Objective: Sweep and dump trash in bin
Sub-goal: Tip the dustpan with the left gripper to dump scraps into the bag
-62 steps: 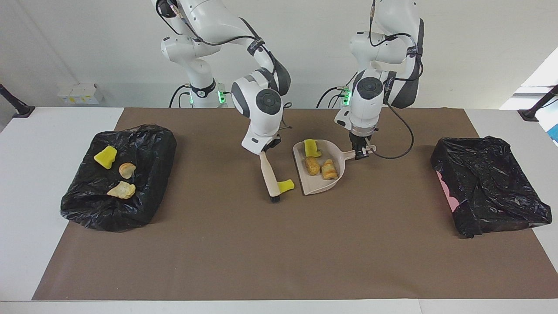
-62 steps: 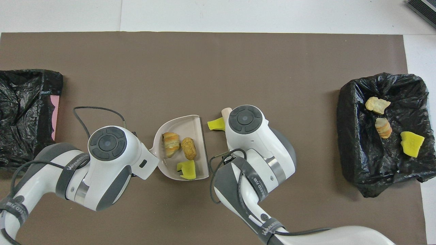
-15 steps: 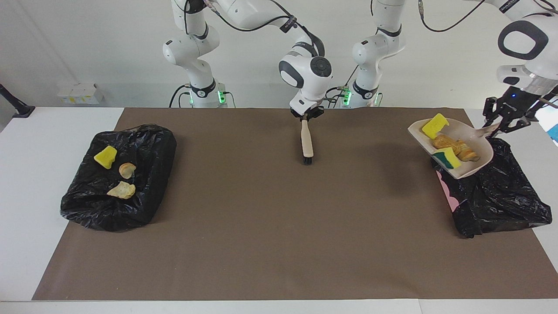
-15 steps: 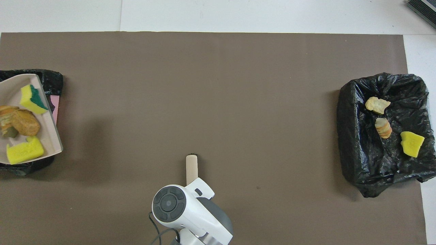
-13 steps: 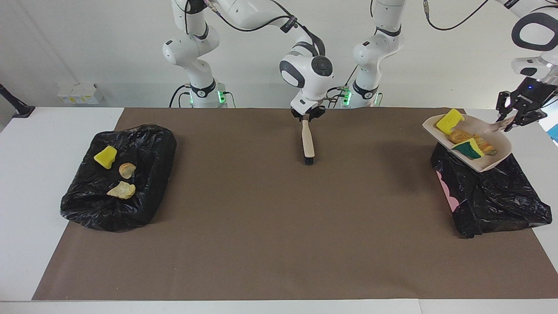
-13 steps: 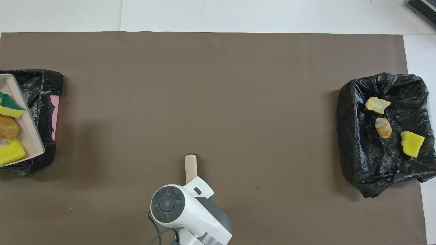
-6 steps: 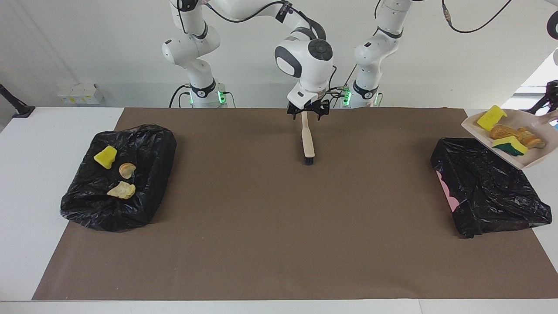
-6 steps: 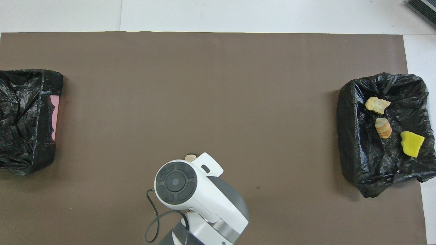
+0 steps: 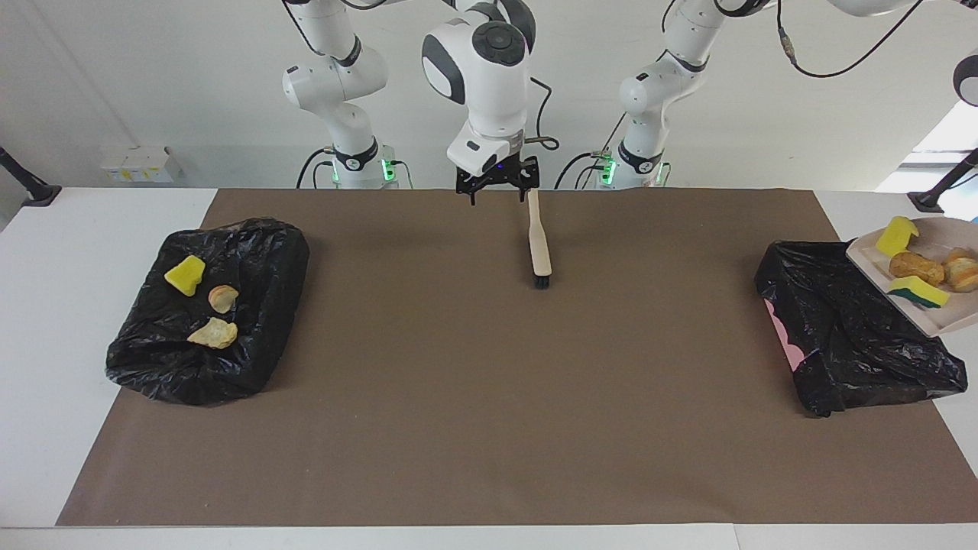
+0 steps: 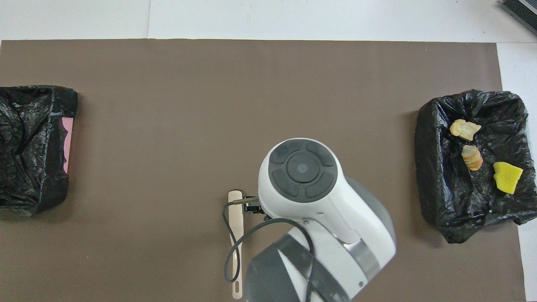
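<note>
Right gripper (image 9: 498, 191) has released beige black-bristled hand brush (image 9: 540, 244) onto counter (image 9: 489, 397), fingers wide; left gripper, off-frame, prob. clamping beige plastic dustpan (image 9: 917, 321) w/ foam scraps (image 9: 915, 267), so dump's pending.

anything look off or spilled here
Nothing has spilled. The odd part: the dustpan, loaded with four scraps, hangs past the edge of the black-bagged bin at the left arm's end, rather than over its middle. The brush lies flat on the mat, the right claw open above it.
</note>
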`<action>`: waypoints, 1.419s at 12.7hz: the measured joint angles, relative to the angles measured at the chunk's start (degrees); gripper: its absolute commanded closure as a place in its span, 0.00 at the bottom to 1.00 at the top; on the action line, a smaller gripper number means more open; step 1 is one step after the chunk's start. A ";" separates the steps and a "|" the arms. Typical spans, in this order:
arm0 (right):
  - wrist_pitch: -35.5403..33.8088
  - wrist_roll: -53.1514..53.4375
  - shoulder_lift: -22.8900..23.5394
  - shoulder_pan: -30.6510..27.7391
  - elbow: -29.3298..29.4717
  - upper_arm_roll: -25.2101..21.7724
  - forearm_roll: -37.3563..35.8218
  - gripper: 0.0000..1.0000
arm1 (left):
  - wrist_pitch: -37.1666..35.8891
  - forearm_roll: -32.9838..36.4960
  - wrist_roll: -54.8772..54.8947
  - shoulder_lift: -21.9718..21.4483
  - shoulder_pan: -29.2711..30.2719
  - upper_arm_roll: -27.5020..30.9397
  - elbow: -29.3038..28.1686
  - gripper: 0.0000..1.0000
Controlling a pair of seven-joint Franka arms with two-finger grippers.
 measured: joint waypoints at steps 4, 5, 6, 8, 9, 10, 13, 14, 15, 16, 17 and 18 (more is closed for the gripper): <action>-1.65 -16.21 -1.76 -11.97 3.05 -0.18 -0.01 0.00 | 2.03 13.78 -10.00 -0.18 -3.35 -0.09 -3.92 1.00; -1.68 -19.17 -2.24 -14.49 3.09 -0.28 -0.02 0.00 | 2.03 16.15 -11.82 -0.43 -3.87 -0.13 -4.55 1.00; -1.68 -21.40 -2.62 -16.62 3.12 -0.44 -0.08 0.00 | 1.99 18.32 -12.80 -0.73 -4.19 -0.11 -4.98 1.00; -1.68 -26.12 -3.33 -19.83 3.19 -0.91 -2.16 0.00 | 1.58 25.55 -14.74 -1.24 -5.14 -0.08 -5.16 1.00; -1.68 -27.95 -3.67 -20.82 3.23 -1.12 -5.34 0.00 | 0.94 28.79 -16.28 -1.58 -5.76 -0.10 -5.13 1.00; -1.68 -28.81 -4.01 -21.35 3.23 -1.27 -8.28 0.00 | 0.47 30.03 -17.14 -2.10 -6.26 -0.12 -5.05 1.00; -1.97 -28.92 -5.30 -22.25 3.24 -2.62 -10.36 0.00 | -0.31 27.18 -17.64 -4.58 -7.18 -0.25 -5.04 1.00; -2.43 -28.92 -5.65 -23.00 3.25 -3.31 -10.37 0.00 | -1.65 23.24 -17.64 -5.11 -7.71 -0.30 -5.14 1.00; -2.87 -28.92 -5.80 -23.64 3.24 -4.09 -10.37 0.00 | -3.58 19.09 -17.68 -5.24 -8.24 -0.42 -5.22 1.00; -3.05 -28.92 -5.86 -23.73 3.24 -5.27 -10.31 0.00 | -5.44 13.90 -17.72 -5.25 -8.84 -0.49 -5.40 1.00; -3.43 -28.92 -5.89 -23.32 3.24 -6.79 -10.23 0.00 | -7.01 8.54 -17.81 -5.24 -9.64 -0.54 -5.61 1.00; -4.31 -28.92 -6.07 -22.16 3.25 -8.93 -10.08 0.00 | -8.88 3.07 -18.13 -5.24 -10.58 -0.58 -5.80 1.00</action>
